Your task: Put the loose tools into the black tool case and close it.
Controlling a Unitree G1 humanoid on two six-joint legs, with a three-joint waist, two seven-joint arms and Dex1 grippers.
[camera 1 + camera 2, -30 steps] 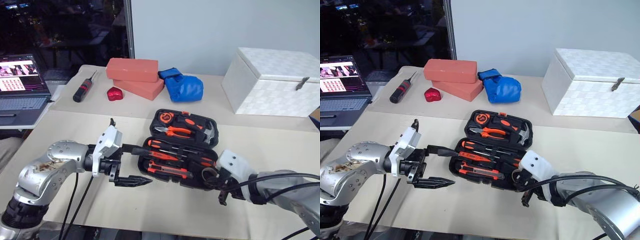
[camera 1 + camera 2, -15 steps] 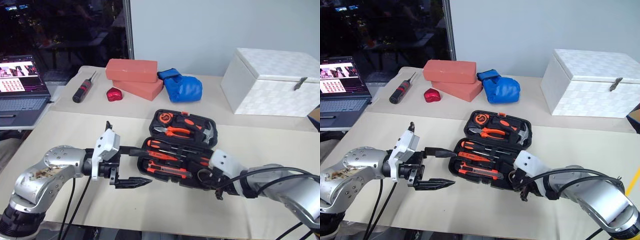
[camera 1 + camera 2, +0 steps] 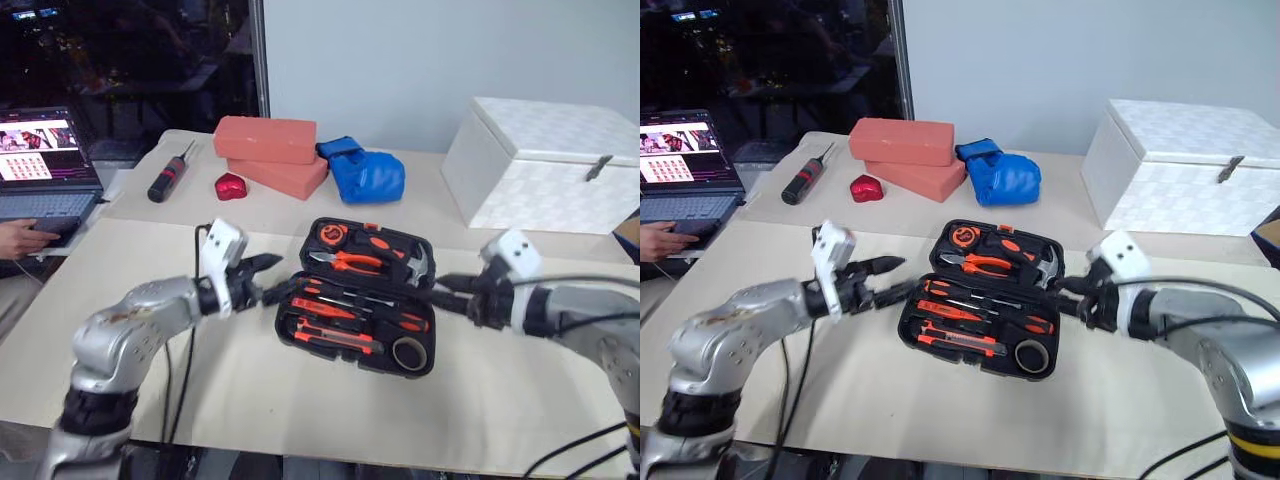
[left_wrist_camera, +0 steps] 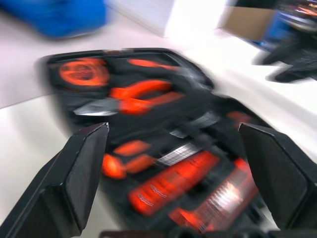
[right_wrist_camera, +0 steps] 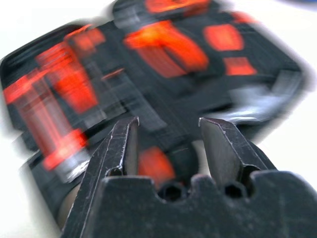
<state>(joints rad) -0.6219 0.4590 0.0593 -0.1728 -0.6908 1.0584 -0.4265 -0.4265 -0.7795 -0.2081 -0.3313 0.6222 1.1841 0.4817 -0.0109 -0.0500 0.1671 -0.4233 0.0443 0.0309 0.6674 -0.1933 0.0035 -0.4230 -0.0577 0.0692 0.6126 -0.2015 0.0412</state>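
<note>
On the beige worktop (image 3: 250, 400), the open black tool case (image 3: 357, 298) lies mid-frame between both grippers: left gripper (image 3: 272, 279) jaws wide, right gripper (image 3: 440, 289) jaws parted, empty.

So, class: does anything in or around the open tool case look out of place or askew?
Nothing stands out. The black tool case lies open and flat on the table, tools seated in their recesses, the tape ring in its near corner.
</note>
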